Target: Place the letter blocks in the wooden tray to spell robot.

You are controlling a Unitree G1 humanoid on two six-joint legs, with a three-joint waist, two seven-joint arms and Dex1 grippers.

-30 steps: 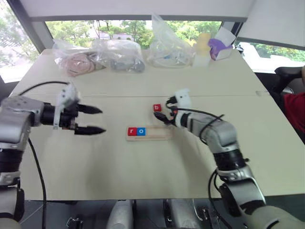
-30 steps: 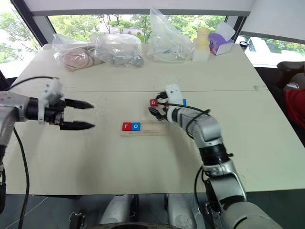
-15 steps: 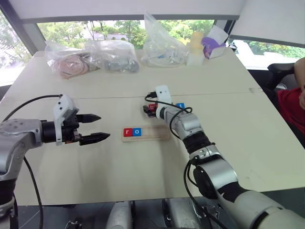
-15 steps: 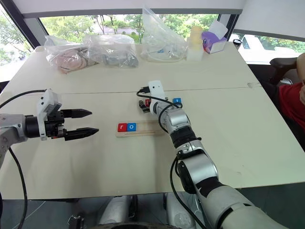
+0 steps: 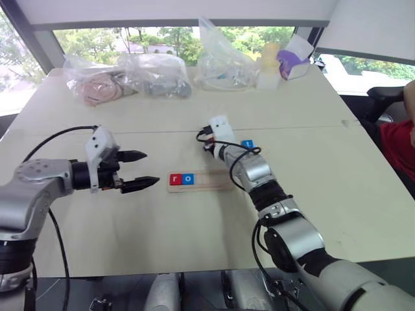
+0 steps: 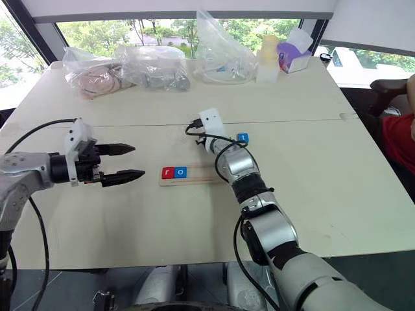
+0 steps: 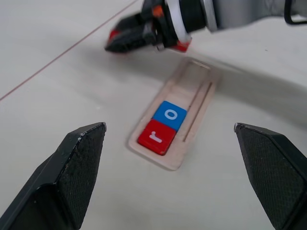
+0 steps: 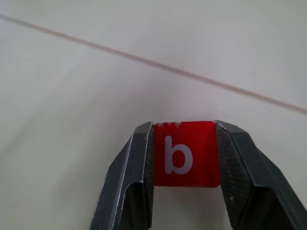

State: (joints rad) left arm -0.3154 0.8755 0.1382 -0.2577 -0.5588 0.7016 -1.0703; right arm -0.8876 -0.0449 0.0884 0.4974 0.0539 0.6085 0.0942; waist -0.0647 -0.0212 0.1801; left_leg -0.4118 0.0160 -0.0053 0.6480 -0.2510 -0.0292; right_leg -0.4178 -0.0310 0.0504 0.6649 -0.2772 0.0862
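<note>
- Gripping the red b block point(image 8: 184, 154) between both fingers, the right gripper point(image 8: 184, 163) has the tile pinched by its two side edges, letter face up, low over the table point(image 5: 311, 194)
- Judged step: carry the b block to the wooden tray point(image 5: 198, 180) and seat it in the third place; the lift should be straight up, with the tile kept flat so that it drops level into the recess
- Wooden tray as landmark: a red r block point(image 7: 156, 137) and a blue o block point(image 7: 170, 115) fill its left end, touching each other; the rest of the recess lies bare
- Held b block sits just beyond the tray's right half, on its far side; a blue t block point(image 6: 242, 137) lies farther right of it, apart from the tray
- Left gripper point(image 5: 139, 170) hovers to the left of the tray, fingers spread wide and holding nothing, pointing toward the r block; best kept clear during placement
</note>
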